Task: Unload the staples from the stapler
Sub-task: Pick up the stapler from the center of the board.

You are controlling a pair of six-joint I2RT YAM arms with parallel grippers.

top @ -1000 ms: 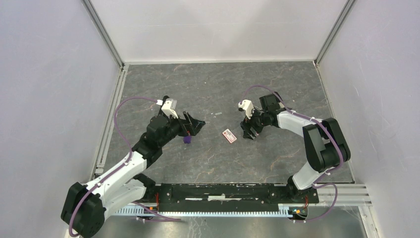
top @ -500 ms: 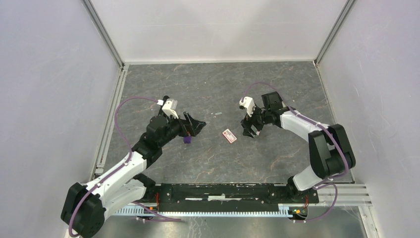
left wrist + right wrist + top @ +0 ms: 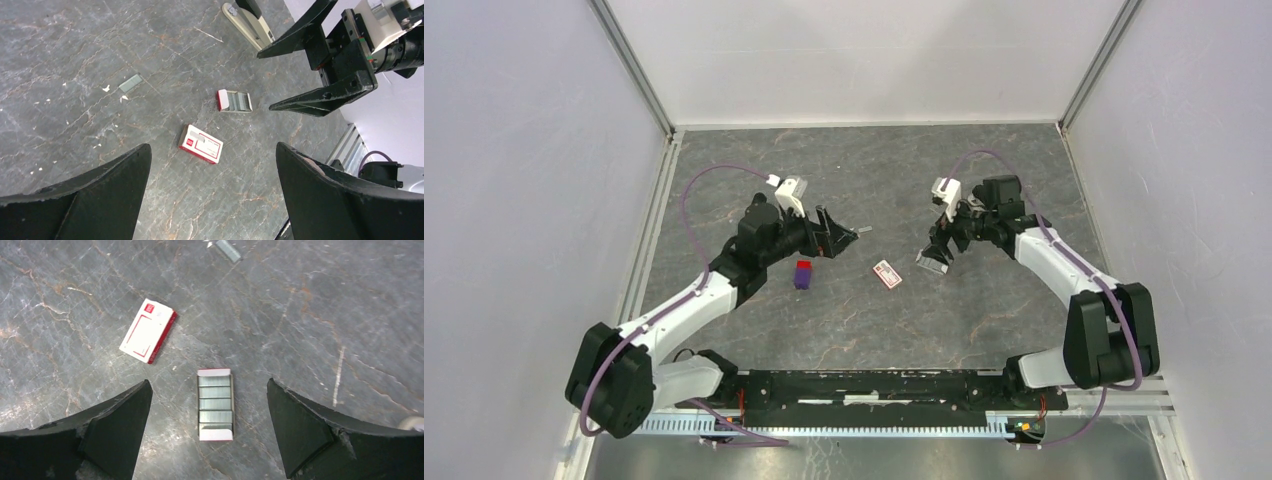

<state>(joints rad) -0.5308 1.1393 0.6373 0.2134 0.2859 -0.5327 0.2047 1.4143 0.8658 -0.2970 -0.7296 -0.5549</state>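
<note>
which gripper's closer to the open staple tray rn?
Right. The right gripper hovers open just above the staple tray; the left gripper sits well off to its left, beyond the red-and-white box.

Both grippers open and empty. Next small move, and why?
Probably swing the right gripper off the staple tray and toward the stapler. It is open, empty and centred over the tray, which isn't the target. The stapler lies untouched beyond it, at the top edge of the left wrist view.
</note>
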